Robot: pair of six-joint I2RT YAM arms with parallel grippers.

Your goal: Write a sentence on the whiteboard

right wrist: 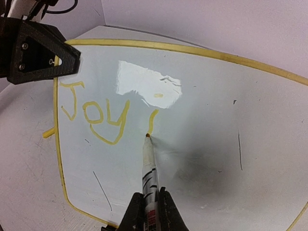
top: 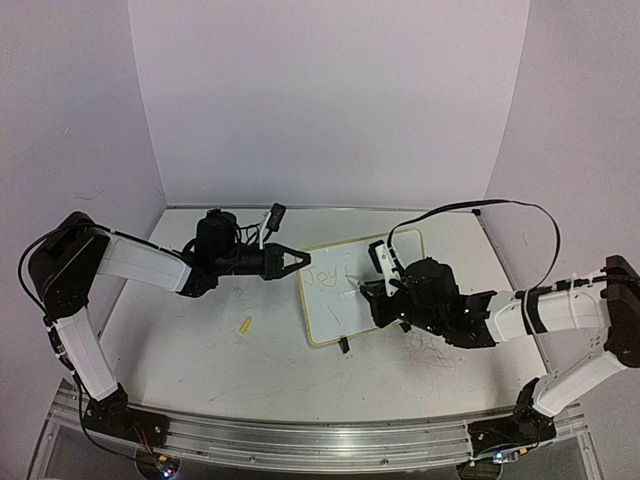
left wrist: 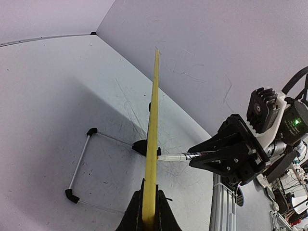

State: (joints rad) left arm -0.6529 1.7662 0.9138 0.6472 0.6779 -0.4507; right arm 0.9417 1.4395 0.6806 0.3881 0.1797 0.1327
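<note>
We note the whiteboard (top: pixel 335 315): white, rounded corners, pale-yellow rim, lying between the two grippers. The sentence (right wrist: pixel 96 115) reads "Joy" in yellow-green, just beside the left gripper (top: pixel 300 260), and a short stroke (right wrist: pixel 153 120) sits at the pen tip.

Left gripper: clamped tight on the board's rim. Right gripper (right wrist: pixel 149 211): closed on a thin white pen (right wrist: pixel 148 168), whose tip touches the board.

Table (top: pixel 200 360): grey-white, scratched. Walls (top: pixel 330 100): pale lilac. We see a small yellow piece (top: pixel 244 324) on the table near the left gripper.
</note>
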